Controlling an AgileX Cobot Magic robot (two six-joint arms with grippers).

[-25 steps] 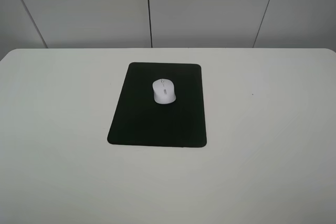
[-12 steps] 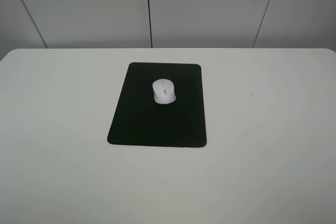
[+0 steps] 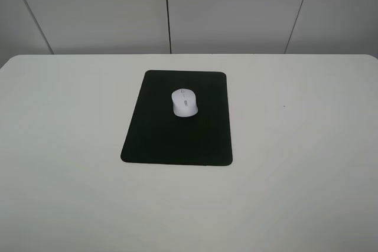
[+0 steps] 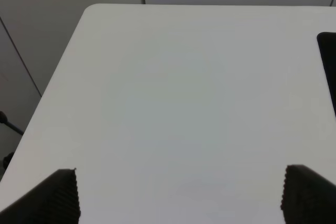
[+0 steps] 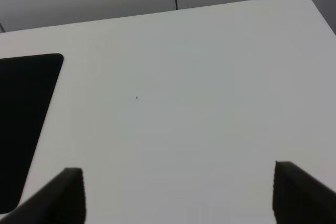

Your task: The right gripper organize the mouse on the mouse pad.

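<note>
A: Starting with the right gripper (image 5: 176, 195): its two dark fingertips (image 5: 68, 192) sit spread wide, nothing between them, only bare white table (image 5: 210, 103) underneath.

B: And the left gripper (image 4: 178, 195)?

A: Same posture. Fingers spread, holding nothing, hanging over its own side of the table. The high camera shows neither arm, so both sit outside that view.

B: Where is the mouse?

A: The mouse (image 3: 185, 102) rests on the mouse pad (image 3: 177, 140), in the far half, close to the pad's midline, its long axis running roughly along the pad's length. The right wrist camera catches only a corner and edge of the pad (image 5: 23, 108); the mouse itself is not visible there.

B: So what does the job call for?

A: My reading is that the mouse already lies on the pad, so either the work is essentially done or only a small tidy is left. If a tidy is wanted, the right arm has to travel across toward the pad's centre and come down from above, fingers kept wide.

B: How should it grip?

A: Across the narrow sides, I'd say, not nose to tail. The shell looks smooth and rounded, so a high pinch could squirt it out. Close low on the flanks, lift only slightly, set it flat, and release before pulling away.

B: Risks?

A: Dragging the pad itself; it looks thin and light.
</note>
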